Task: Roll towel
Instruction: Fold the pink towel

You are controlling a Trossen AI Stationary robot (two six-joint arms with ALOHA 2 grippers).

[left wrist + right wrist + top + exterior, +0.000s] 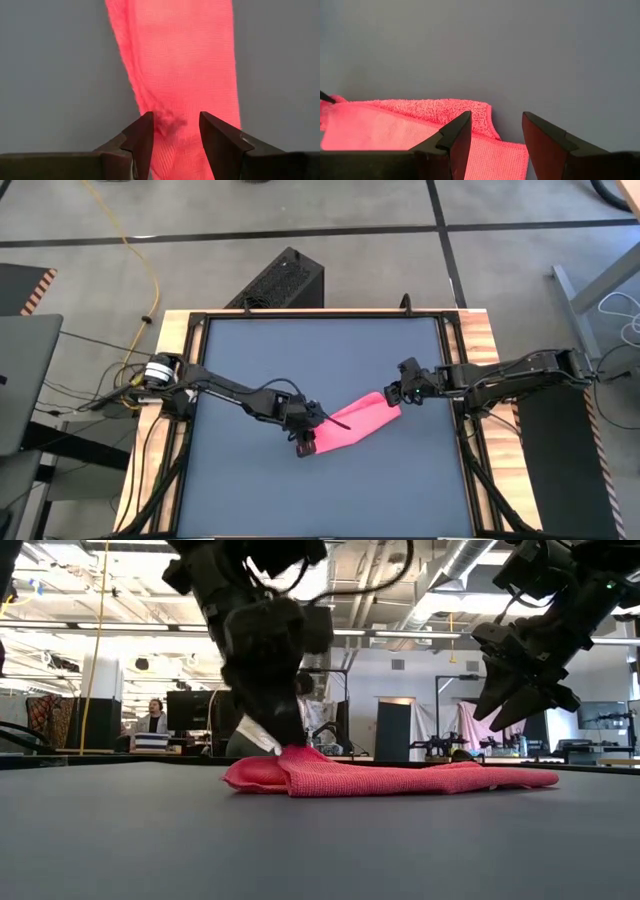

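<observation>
The bright pink towel (355,423) lies on the dark grey tabletop (320,350) as a long folded strip, slanting from the near left to the far right. My left gripper (305,442) stands over the strip's near-left end, fingers apart and pointing down onto the cloth (185,60). My right gripper (397,394) is open and empty. In the low view (520,715) it hangs above the strip's far-right end (485,112), clear of it. My left gripper comes from above, pointing down, and its fingertips (145,125) rest on the towel's near-left end (295,755). A small bunched wrinkle (167,120) stands between the two fingers, narrower than the gap. The towel lies on the table, not lifted.
A wooden frame (170,380) with black rails borders the tabletop. A black box (280,280) stands on the floor past the far edge. A person (153,720) sits in the room far behind. Bare tabletop lies on the near side (320,500) and far side of the towel.
</observation>
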